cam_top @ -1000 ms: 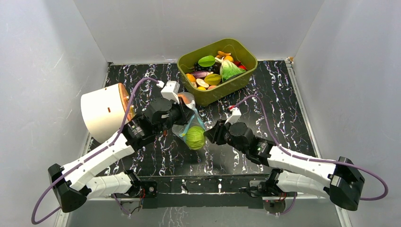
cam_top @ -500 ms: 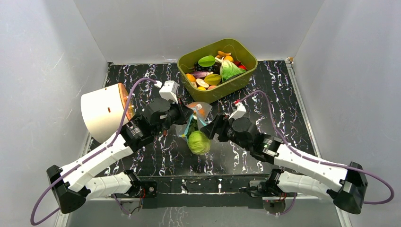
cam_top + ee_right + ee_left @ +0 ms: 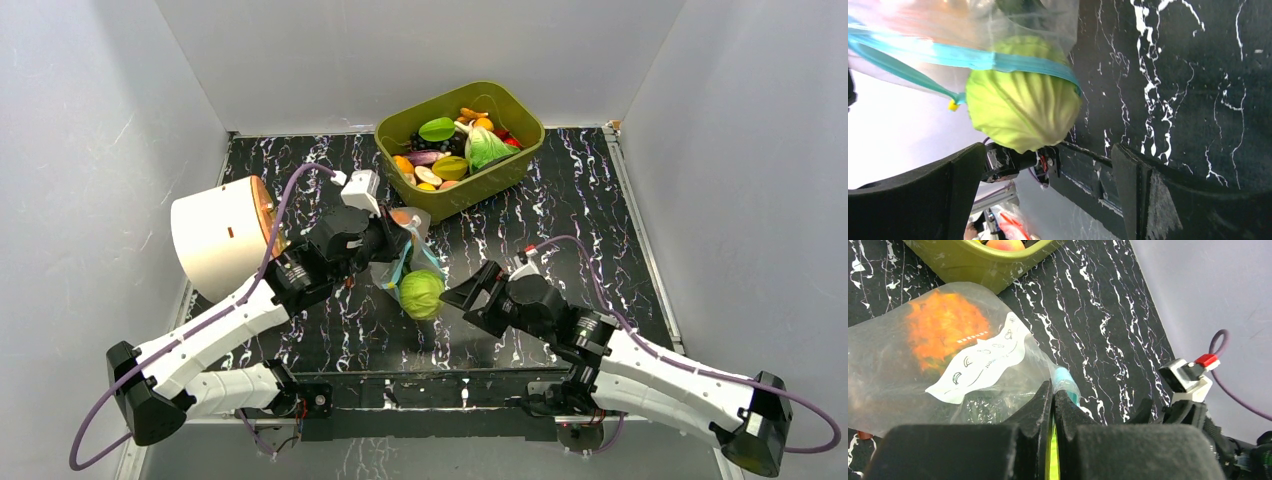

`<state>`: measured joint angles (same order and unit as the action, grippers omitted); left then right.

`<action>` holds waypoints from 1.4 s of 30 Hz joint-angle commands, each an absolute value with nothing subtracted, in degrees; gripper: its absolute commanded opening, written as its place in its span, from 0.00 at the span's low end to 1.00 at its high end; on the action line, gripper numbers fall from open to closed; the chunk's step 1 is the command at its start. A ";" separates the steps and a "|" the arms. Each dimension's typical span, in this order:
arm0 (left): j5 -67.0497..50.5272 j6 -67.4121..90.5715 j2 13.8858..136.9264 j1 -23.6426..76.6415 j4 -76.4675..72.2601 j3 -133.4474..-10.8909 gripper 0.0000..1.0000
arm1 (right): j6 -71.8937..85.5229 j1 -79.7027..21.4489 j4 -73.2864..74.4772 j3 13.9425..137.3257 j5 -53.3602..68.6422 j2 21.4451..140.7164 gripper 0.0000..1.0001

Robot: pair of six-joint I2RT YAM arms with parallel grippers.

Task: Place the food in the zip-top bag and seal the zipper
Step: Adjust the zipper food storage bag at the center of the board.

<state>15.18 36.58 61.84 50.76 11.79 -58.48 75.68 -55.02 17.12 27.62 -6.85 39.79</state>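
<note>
The clear zip-top bag (image 3: 398, 245) hangs from my left gripper (image 3: 1054, 394), which is shut on its rim beside the light-blue zipper (image 3: 1067, 383). An orange pineapple (image 3: 945, 327) lies inside the bag (image 3: 908, 370). The pale-green cabbage (image 3: 421, 294) sits in the bag's mouth, with the zipper (image 3: 1013, 62) stretched across its top, and most of the cabbage (image 3: 1023, 107) bulges out below. My right gripper (image 3: 468, 290) is open just right of the cabbage and apart from it. Its fingers (image 3: 965, 182) stand wide with nothing between them.
The olive-green tub (image 3: 515, 160) holding several more toy foods stands at the back, just behind the bag; its wall (image 3: 973, 265) shows in the left wrist view. A white cylinder (image 3: 215, 235) lies at the left edge beside the left arm.
My right gripper has opened wide and drawn back to the right and toward the near edge, away from the cabbage. The cabbage stays in the bag's mouth. The left gripper keeps its hold.
</note>
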 commanded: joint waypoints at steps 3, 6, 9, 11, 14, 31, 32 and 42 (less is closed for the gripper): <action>18.41 38.70 61.26 50.80 7.36 -61.26 0.00 | 83.40 -55.14 3.20 24.14 -0.87 42.85 0.98; 18.80 39.39 61.26 50.87 6.81 -61.26 0.00 | 84.44 -55.16 -4.53 22.63 -0.09 44.11 0.98; 18.19 40.28 61.13 50.85 6.29 -61.23 0.00 | 84.54 -55.27 -9.24 22.60 -0.47 44.95 0.96; 17.59 40.73 61.00 50.83 6.07 -61.05 0.00 | 84.64 -55.23 -12.57 22.63 -0.69 45.31 0.93; 16.53 41.49 60.70 50.83 5.90 -60.71 0.00 | 84.41 -55.25 -15.94 23.80 -1.50 45.80 0.83; 9.87 47.32 57.62 50.85 4.52 -56.02 0.00 | 80.29 -55.24 -19.34 30.28 -11.17 52.98 0.64; 9.73 47.43 57.57 50.82 4.42 -55.99 0.00 | 79.59 -55.28 -19.04 30.95 -11.43 53.63 0.63; 9.20 48.78 56.48 50.85 4.24 -55.73 0.00 | 77.40 -55.28 -19.78 32.30 -13.58 60.89 0.59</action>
<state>10.59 47.18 59.44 50.74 8.10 -55.94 79.90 -55.02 -16.49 29.58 -10.55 59.57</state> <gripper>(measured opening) 0.009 0.592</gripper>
